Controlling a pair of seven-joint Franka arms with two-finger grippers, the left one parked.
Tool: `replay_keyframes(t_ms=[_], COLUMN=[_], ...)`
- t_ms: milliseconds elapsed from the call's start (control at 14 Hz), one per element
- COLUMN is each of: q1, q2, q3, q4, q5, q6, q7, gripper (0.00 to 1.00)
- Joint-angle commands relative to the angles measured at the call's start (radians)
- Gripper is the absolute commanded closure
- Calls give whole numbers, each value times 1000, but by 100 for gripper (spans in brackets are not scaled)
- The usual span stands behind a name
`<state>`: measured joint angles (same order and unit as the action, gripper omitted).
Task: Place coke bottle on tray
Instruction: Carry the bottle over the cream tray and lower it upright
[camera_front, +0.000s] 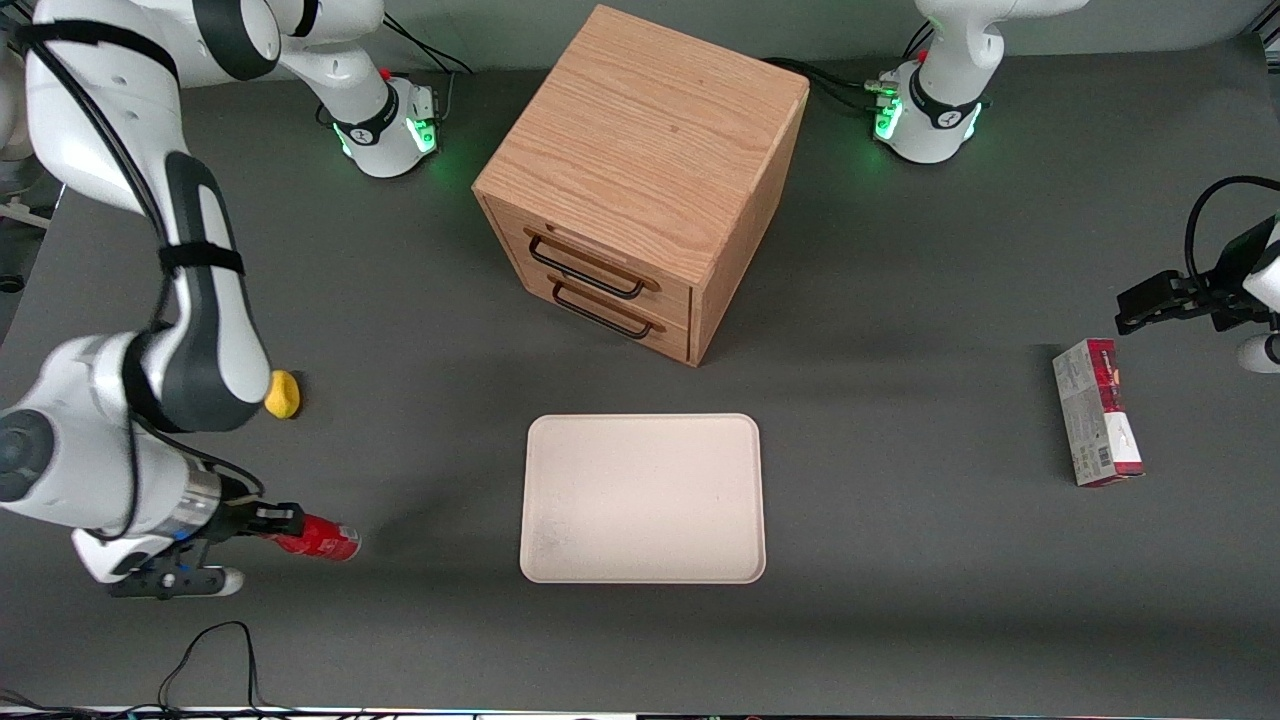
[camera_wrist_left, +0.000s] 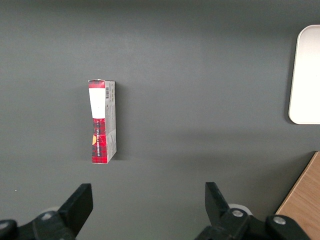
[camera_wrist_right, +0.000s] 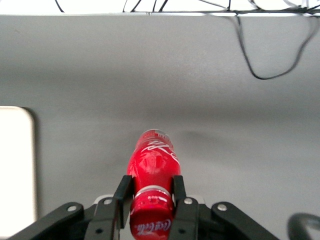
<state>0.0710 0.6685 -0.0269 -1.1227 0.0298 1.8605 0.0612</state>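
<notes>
The coke bottle (camera_front: 322, 539), small, glossy and all red, is held sideways above the working arm's end of the table, near the front camera. My right gripper (camera_front: 283, 521) is shut on its neck end, with the body pointing toward the tray (camera_front: 643, 497). In the right wrist view the two black fingers (camera_wrist_right: 125, 192) press on either side of the bottle (camera_wrist_right: 152, 162), and the gripper (camera_wrist_right: 151, 189) holds it just below the cap. The cream-white tray lies flat in the middle of the table with nothing on it; its edge also shows in the right wrist view (camera_wrist_right: 15, 165).
A yellow lemon (camera_front: 283, 394) lies beside the working arm, farther from the camera than the bottle. A wooden drawer cabinet (camera_front: 640, 180) stands farther from the camera than the tray. A red-and-white carton (camera_front: 1097, 412) lies toward the parked arm's end; it also shows in the left wrist view (camera_wrist_left: 102, 121).
</notes>
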Motion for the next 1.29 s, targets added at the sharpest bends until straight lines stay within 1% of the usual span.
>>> replay_keyframes(t_ms=[0,71,143,214,286,429,500,571,786,1000,1143,1214], q1=[-5,-4,-2,-2,-5,-14,-14,-11,24,55,82,90], q2=[-17,-18,-38,-49,-49,-27,-9,-1,-1,35,101,132], q3=[-4,1,14,84,198,446,529,560,570,573,573,573], q4=[202,219,231,235,235,230,224,224,212,131,103,101], q5=[2,-1,-11,-36,-106,-291,-359,-367,-366,-381,-456,-500], q6=[-232,-280,-306,-313,-310,-255,-224,-215,-193,-83,46,75], q7=[40,54,112,200,326,622,713,751,779,812,859,862], gripper=[100,100,100,100,100,100,100,100,100,100,100,100])
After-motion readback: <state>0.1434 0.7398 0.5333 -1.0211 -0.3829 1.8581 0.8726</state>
